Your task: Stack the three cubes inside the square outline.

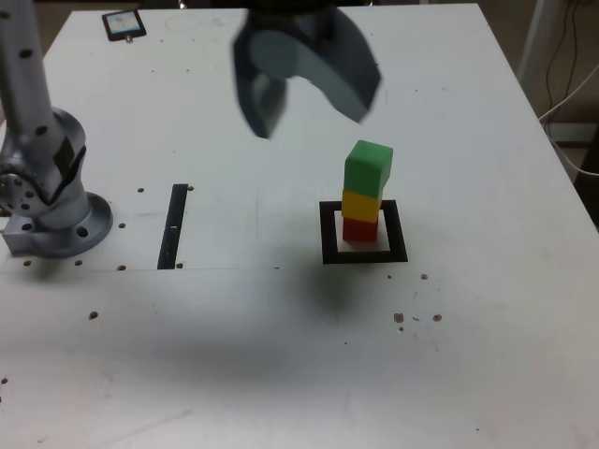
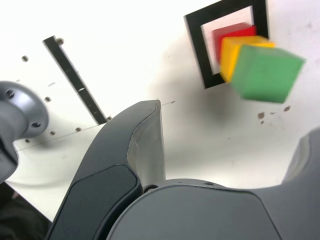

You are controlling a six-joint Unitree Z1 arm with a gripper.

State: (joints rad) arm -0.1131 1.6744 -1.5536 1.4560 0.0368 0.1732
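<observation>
Cubes stand stacked inside the square (image 1: 398, 232) on the desk (image 1: 234, 346): red (image 1: 359, 229) at the bottom, yellow (image 1: 361, 205) in the middle, green (image 1: 368, 168) on top. The hand (image 2: 235, 145) is spread wide with nothing between its fingers, away from the stack. In the exterior view, a black strip (image 1: 173, 226) lies left of the square.
</observation>
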